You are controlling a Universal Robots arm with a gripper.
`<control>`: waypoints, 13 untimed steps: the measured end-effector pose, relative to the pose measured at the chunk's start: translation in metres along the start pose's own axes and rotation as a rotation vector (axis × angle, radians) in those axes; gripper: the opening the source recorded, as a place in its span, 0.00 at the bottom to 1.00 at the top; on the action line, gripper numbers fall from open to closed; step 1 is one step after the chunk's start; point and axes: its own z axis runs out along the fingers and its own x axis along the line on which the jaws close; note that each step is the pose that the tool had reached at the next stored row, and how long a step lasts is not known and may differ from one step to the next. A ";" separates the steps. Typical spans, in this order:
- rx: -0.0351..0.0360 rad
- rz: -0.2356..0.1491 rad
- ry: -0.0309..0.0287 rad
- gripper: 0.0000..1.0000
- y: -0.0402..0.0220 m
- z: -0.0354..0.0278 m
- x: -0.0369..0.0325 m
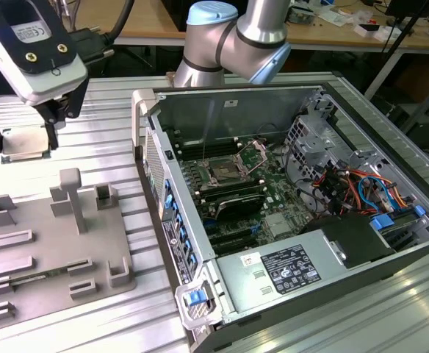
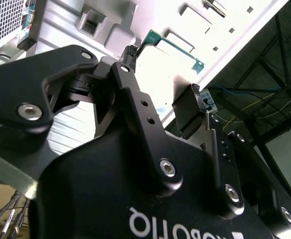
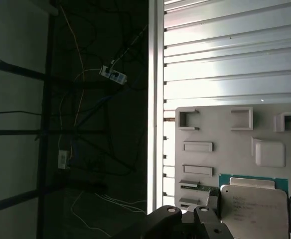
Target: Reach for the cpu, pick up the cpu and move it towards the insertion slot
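The cpu [image 1: 27,140], a flat silvery square with a thin green rim, hangs level at the exterior view's far left, just past the far end of the grey tray [image 1: 53,250]. My gripper [image 1: 22,143] comes down from above and is shut on it, one black finger at each side edge. The first wrist view shows the cpu [image 3: 255,209] close up, overlapping the tray's end. Its green rim [image 2: 171,43] shows between the black fingers [image 2: 135,99] in the second wrist view. The insertion slot [image 1: 225,173], metal-framed with its frame hinged up, lies on the green board inside the open computer case, well off to the exterior view's right.
The grey tray [image 3: 235,144] carries raised blocks and rectangular recesses. The open case wall [image 1: 148,147] stands between the gripper and the board. Cables, drive cages and a power supply [image 1: 288,268] crowd the case's right side. The ribbed metal table [image 1: 89,95] lies beneath everything.
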 end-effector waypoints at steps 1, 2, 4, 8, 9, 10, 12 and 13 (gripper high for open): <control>-0.0001 0.000 0.0001 0.55 0.0000 -0.0001 -0.0017; -0.0001 0.000 0.0000 0.55 -0.0001 -0.0001 -0.0034; 0.0000 0.000 0.0001 0.55 -0.0001 -0.0002 -0.0065; 0.0000 0.001 0.0000 0.55 -0.0003 -0.0004 -0.0125; 0.0000 0.001 0.0000 0.55 -0.0003 -0.0004 -0.0141; 0.0000 0.001 0.0000 0.55 -0.0004 -0.0004 -0.0158; 0.0000 0.001 0.0000 0.55 -0.0004 -0.0006 -0.0196; 0.0000 0.001 0.0000 0.55 -0.0005 -0.0006 -0.0210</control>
